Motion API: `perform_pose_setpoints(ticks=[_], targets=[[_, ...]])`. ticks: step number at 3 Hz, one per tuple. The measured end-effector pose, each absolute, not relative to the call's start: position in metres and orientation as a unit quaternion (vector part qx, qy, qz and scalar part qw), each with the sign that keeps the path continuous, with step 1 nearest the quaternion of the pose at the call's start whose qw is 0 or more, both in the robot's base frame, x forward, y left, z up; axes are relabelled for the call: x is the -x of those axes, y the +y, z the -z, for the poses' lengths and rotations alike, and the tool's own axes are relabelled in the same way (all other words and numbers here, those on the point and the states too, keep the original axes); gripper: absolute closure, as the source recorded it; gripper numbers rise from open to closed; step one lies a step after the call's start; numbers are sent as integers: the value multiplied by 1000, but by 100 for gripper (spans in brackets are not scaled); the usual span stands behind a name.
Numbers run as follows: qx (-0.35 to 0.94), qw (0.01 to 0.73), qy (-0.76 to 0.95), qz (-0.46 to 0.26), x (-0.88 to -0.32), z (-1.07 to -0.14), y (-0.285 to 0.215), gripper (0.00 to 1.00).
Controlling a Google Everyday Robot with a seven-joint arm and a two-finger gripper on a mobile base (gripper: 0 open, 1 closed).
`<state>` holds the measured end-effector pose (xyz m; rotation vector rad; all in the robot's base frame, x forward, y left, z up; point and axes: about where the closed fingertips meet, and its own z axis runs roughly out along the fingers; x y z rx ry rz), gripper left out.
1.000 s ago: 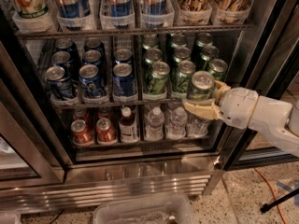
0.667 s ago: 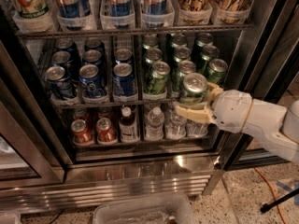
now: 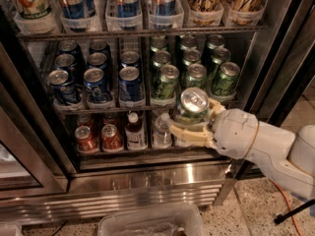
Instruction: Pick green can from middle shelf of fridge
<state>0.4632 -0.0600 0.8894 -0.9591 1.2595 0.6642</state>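
gripper: your gripper, centre right of frame, clamped on the green can
can axis: tilted, top towards the camera
position: just in front of the middle shelf rail
next: likely back away from the fridge

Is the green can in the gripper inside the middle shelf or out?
Out: the gripper, shut on the green can, holds it in front of the middle shelf.

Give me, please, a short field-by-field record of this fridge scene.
gripper: right of centre, in front of the fridge, shut on the green can
green can: tilted, top towards the camera, apparently out past the middle shelf rail
middle shelf: blue cans left, other green cans right
below: red cans, small bottles
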Motion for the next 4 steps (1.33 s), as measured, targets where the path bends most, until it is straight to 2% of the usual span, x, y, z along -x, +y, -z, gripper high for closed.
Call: perform_pose_setpoints(ticks=[1, 4], targets=[[450, 637, 541, -314, -440, -897, -42, 100], [494, 492, 552, -458, -390, -904, -26, 100]])
